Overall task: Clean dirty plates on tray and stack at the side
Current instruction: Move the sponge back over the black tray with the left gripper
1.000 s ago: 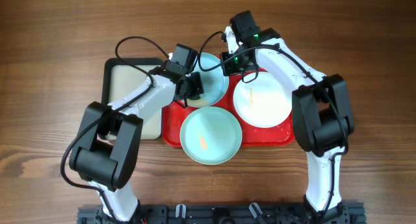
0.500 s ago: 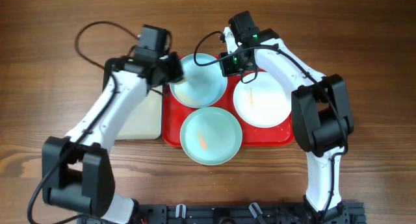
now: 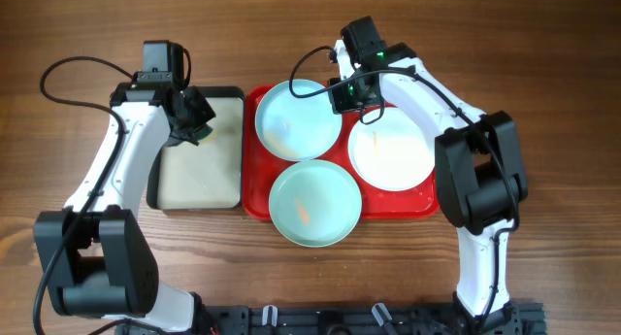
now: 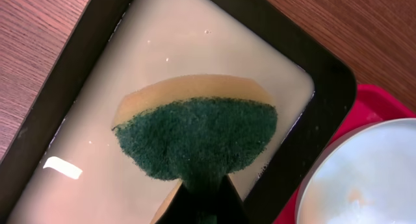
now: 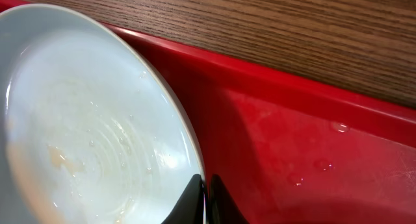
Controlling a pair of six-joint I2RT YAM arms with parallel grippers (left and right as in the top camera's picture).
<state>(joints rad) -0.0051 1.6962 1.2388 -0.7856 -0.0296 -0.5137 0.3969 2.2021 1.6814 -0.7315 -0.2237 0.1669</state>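
Note:
On the red tray [image 3: 254,204] lie three plates: a pale blue plate [image 3: 296,119] at the back left, a second pale blue plate [image 3: 314,205] at the front with an orange smear, and a white plate [image 3: 390,150] at the right. My right gripper [image 3: 342,95] is shut on the rim of the back blue plate [image 5: 84,139], which still shows residue; the red tray [image 5: 292,146] lies beneath it. My left gripper [image 3: 190,131] is shut on a green and yellow sponge [image 4: 198,136] over the cream tray [image 4: 104,113].
The black-rimmed cream tray [image 3: 199,180] lies left of the red tray, touching it. A small white glare of light shows on its cream surface. Bare wooden table [image 3: 543,102] surrounds both trays.
My left gripper has moved left with the sponge, off the back blue plate and over the cream tray. The right arm has stayed on the plate's rim.

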